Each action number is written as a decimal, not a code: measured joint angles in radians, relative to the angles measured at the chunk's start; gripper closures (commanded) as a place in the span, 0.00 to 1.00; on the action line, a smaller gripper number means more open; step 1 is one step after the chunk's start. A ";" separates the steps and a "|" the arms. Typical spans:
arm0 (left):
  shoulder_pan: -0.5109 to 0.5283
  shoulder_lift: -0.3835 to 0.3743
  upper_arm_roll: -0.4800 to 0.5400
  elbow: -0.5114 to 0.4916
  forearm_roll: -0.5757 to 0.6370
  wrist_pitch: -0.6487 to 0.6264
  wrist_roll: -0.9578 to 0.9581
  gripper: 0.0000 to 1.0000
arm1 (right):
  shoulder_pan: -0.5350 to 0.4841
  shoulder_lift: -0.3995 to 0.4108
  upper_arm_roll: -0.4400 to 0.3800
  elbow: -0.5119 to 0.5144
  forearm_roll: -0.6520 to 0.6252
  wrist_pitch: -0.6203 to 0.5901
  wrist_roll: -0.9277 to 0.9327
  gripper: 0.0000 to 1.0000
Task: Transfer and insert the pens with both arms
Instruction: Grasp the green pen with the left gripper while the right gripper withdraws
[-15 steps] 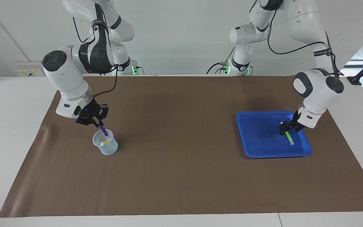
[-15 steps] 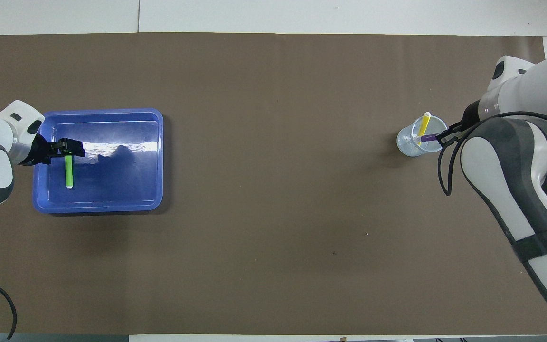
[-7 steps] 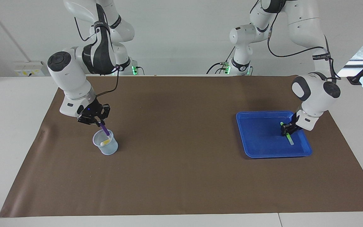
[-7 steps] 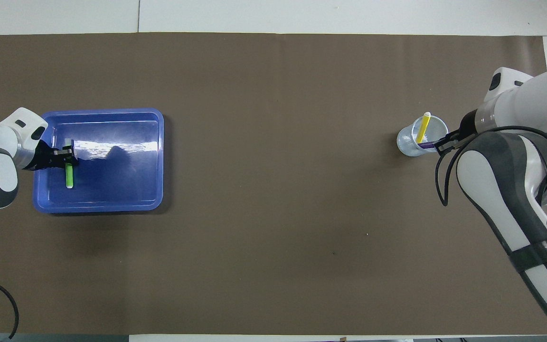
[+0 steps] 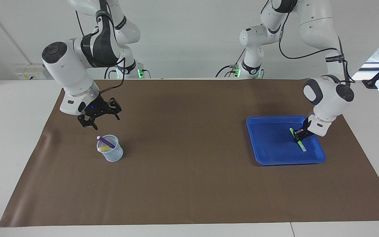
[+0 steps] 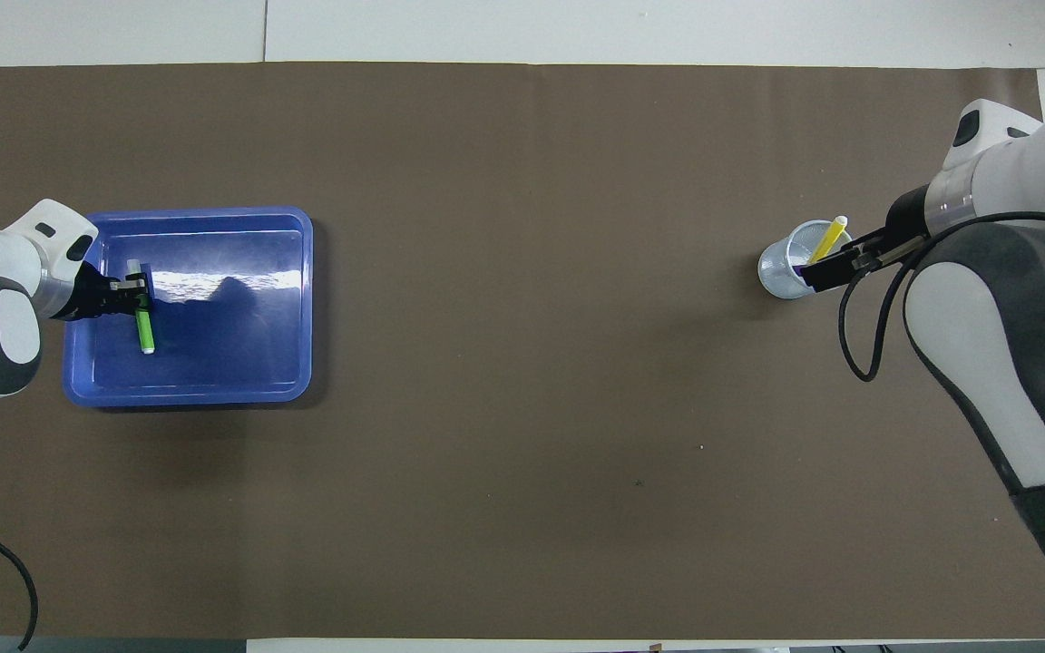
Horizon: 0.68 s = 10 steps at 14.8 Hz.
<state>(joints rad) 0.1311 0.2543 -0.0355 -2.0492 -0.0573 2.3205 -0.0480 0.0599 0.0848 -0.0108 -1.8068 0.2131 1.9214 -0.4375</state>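
The green pen (image 5: 297, 140) lies tilted in the blue tray (image 5: 270, 146) at the left arm's end of the table. My left gripper (image 5: 299, 134) is down in the tray and shut on the pen near its upper end; it also shows in the overhead view (image 6: 130, 295) with the green pen (image 6: 145, 328). The purple pen (image 5: 106, 142) and the yellow pen (image 5: 105, 148) lean inside the pale-blue cup (image 5: 113, 154). My right gripper (image 5: 100, 119) is open and empty, raised just above the cup on the side nearer the robots.
A brown mat (image 5: 189, 184) covers the table. The tray (image 6: 232, 349) and the cup (image 6: 775, 272) stand at its two ends with wide bare mat between them. White table margin surrounds the mat.
My right gripper has opened, let the purple pen drop into the cup, and risen. My left gripper has closed on the green pen, which has tilted in the tray.
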 measured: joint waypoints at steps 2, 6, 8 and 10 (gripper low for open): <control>-0.035 -0.036 -0.007 0.046 -0.001 -0.096 -0.127 1.00 | 0.001 -0.007 0.003 0.011 0.165 -0.008 0.009 0.00; -0.143 -0.122 -0.016 0.097 -0.040 -0.228 -0.432 1.00 | 0.053 -0.008 0.020 0.021 0.429 -0.006 0.266 0.00; -0.219 -0.128 -0.019 0.097 -0.057 -0.230 -0.593 1.00 | 0.088 -0.008 0.023 0.030 0.557 -0.001 0.403 0.00; -0.294 -0.127 -0.021 0.101 -0.094 -0.226 -0.739 1.00 | 0.106 -0.008 0.023 0.032 0.642 0.028 0.455 0.00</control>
<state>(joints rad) -0.1631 0.1272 -0.0568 -1.9482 -0.1514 2.0949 -0.7870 0.1661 0.0770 0.0122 -1.7751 0.8548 1.9494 0.0171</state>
